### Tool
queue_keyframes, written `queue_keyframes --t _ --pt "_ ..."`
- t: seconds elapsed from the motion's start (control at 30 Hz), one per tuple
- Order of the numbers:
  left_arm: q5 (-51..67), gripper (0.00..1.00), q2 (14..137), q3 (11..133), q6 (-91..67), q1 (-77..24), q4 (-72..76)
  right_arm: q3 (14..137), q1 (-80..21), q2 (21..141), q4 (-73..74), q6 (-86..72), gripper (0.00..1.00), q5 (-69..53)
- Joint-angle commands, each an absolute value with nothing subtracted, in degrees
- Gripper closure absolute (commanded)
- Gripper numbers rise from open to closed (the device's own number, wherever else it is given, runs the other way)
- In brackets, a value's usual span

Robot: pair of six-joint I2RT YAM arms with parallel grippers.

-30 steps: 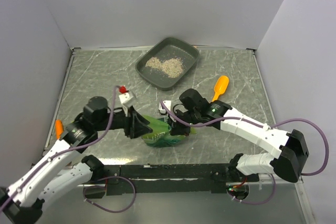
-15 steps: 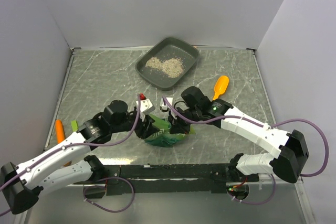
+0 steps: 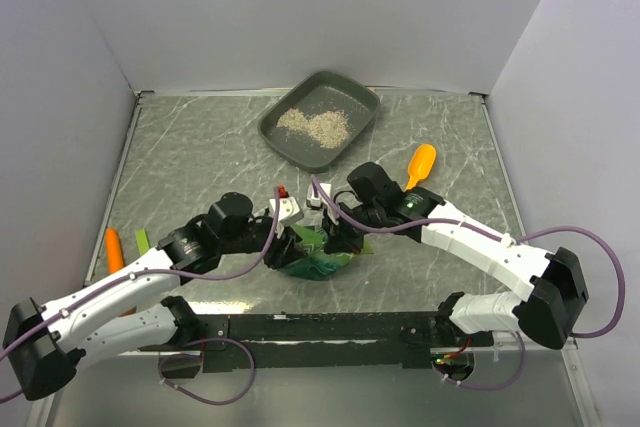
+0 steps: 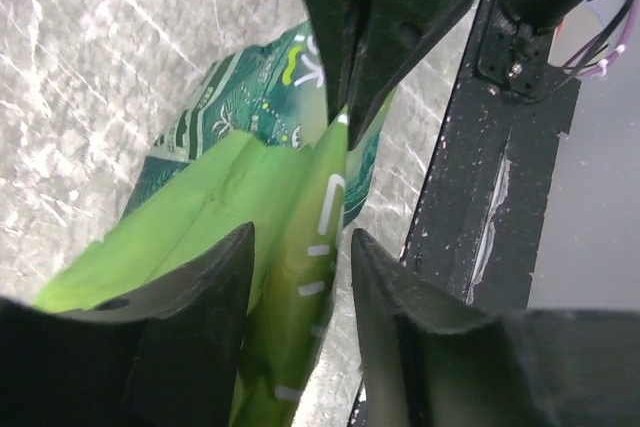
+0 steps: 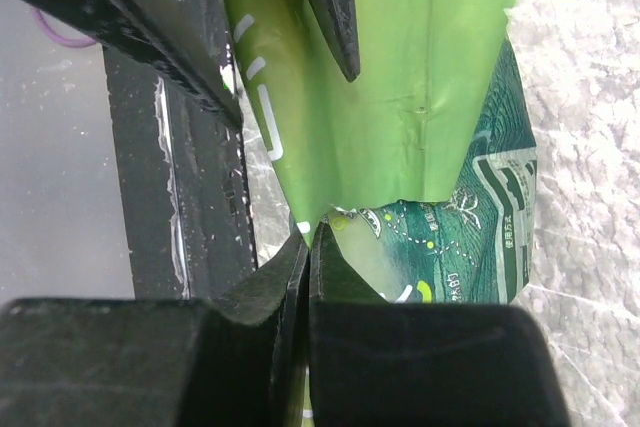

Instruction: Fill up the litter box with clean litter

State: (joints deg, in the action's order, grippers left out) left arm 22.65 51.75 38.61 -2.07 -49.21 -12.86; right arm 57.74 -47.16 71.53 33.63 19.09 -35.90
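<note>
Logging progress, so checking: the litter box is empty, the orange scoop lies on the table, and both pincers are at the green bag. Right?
No: the litter box holds a small pile of clean litter, as the top view shows. The orange scoop lies on the table, and the left pincer and right pincer are at the green bag.

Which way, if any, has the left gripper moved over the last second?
Yes. The left gripper has moved right across the table, up to the green bag, judged against the litter box, which has not shifted.
</note>
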Motion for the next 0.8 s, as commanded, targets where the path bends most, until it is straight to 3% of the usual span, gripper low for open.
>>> queue_keyframes --t 0.0,0.03,0.07,0.1,0.2,0.23,0.33,0.5,0.77 --pt "24.3 0.66 55.2 39.1 -1.0 -49.7 -10.3 59.1 -47.1 70.8 29.2 18.0 1.0 -43.1" --pt "23.3 0.87 55.6 39.1 -1.0 -49.7 -10.8 59.0 -47.2 70.8 29.7 18.1 1.0 -43.2" --pt "22.5 0.98 56.9 39.4 -0.8 -49.7 -11.3 58.9 -47.2 70.5 29.8 18.4 1.0 -43.2" --pt "21.7 0.99 57.6 39.5 -0.7 -49.7 -11.7 58.7 -47.1 70.1 30.0 18.5 1.0 -43.1" --pt "16.2 0.99 59.2 40.0 -1.0 -49.7 -13.8 58.2 -47.2 69.6 30.4 19.1 0.85 -42.0" --pt "14.9 0.99 59.2 40.3 -0.9 -49.7 -14.2 58.0 -47.2 69.6 30.4 19.0 0.76 -41.8" --pt "12.3 0.99 55.9 39.8 -1.1 -49.7 -14.9 57.7 -47.2 69.3 30.9 19.6 0.65 -39.7" --pt "11.3 0.99 48.6 38.0 -2.2 -49.7 -13.8 56.6 -47.3 68.3 31.4 21.7 0.57 -34.1" --pt "12.7 0.99 48.6 38.6 -2.5 -49.7 -14.5 55.8 -47.2 63.2 30.1 24.8 0.45 -26.3"
